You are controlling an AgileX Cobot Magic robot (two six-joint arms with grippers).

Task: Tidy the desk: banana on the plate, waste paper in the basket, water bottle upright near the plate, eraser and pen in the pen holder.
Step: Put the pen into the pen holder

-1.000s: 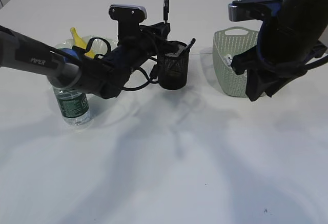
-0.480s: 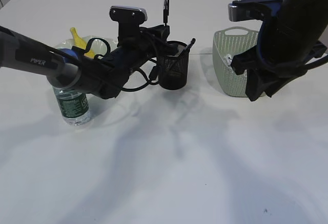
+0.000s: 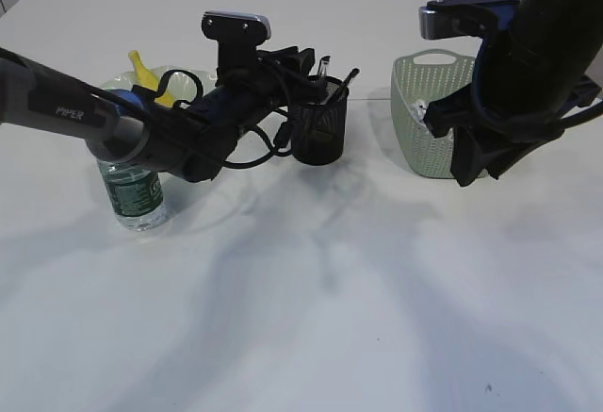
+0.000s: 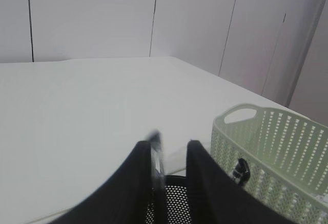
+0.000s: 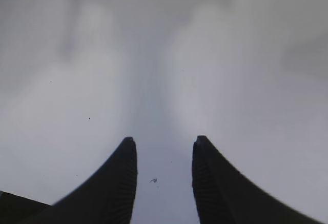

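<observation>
Near half of the desk [image 3: 311,318] is bare; free passage across its full width. Far left is crowded: water bottle [image 3: 132,190], plate [image 3: 118,82], and left arm [image 3: 160,134] lying across toward the pen holder [image 3: 318,129]. Open lane between pen holder and basket [image 3: 429,115]. Right arm [image 3: 528,73] overhangs the basket's right side.

Banana [image 3: 143,73] on pale green plate [image 3: 188,76], water bottle [image 3: 132,193] upright nearby, pen [image 3: 321,71] leaning in black mesh pen holder [image 3: 317,131], sage-green basket [image 3: 429,110] at right

Sage-green perforated basket [image 3: 431,115], black mesh pen holder [image 3: 317,131], yellow banana [image 3: 144,73], white desk [image 3: 311,299].
</observation>
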